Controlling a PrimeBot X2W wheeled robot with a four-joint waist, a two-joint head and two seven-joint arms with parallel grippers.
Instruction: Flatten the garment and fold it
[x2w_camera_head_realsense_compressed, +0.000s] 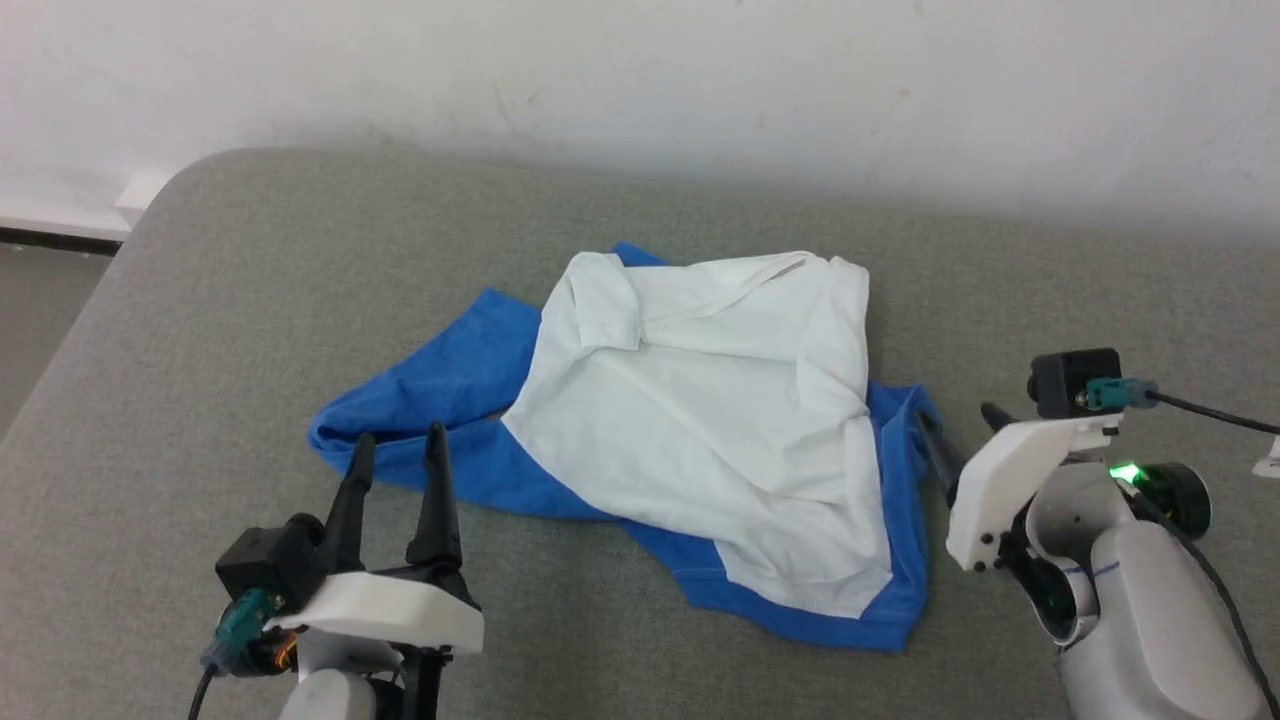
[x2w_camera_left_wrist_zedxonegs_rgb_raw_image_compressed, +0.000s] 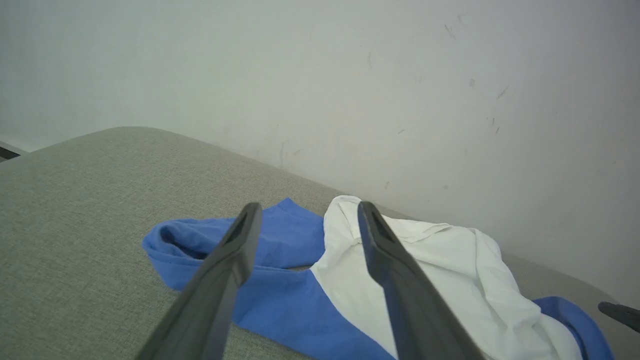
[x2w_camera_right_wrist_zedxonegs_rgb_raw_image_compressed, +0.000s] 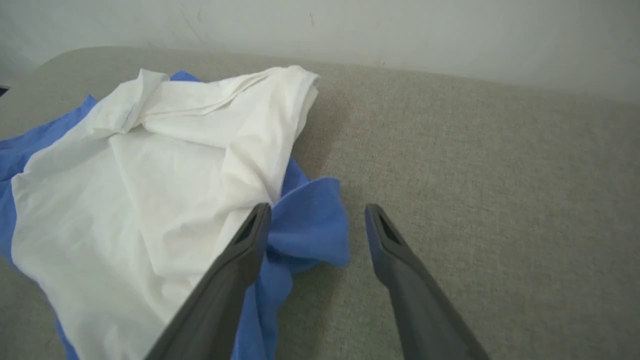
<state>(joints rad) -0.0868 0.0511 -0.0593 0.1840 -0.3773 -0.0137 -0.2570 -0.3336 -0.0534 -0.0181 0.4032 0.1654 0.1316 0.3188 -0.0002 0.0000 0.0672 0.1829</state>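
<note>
garment (x2w_camera_right_wrist_zedxonegs_rgb_raw_image_compressed: 150, 200) cropped at left edge, blue partly under white

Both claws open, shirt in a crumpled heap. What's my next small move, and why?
Probably ease the right claw forward onto the bunched blue edge just ahead of it and close on it. The garment lies crumpled, white body folded over blue, and neither claw holds anything, so an edge grip should come before spreading.

The grey padded surface (x2w_camera_head_realsense_compressed: 200, 300) carries the crumpled garment (x2w_camera_head_realsense_compressed: 700, 400), just ahead of my left gripper (x2w_camera_head_realsense_compressed: 400, 436) and beside my right gripper (x2w_camera_right_wrist_zedxonegs_rgb_raw_image_compressed: 317, 210).
</note>
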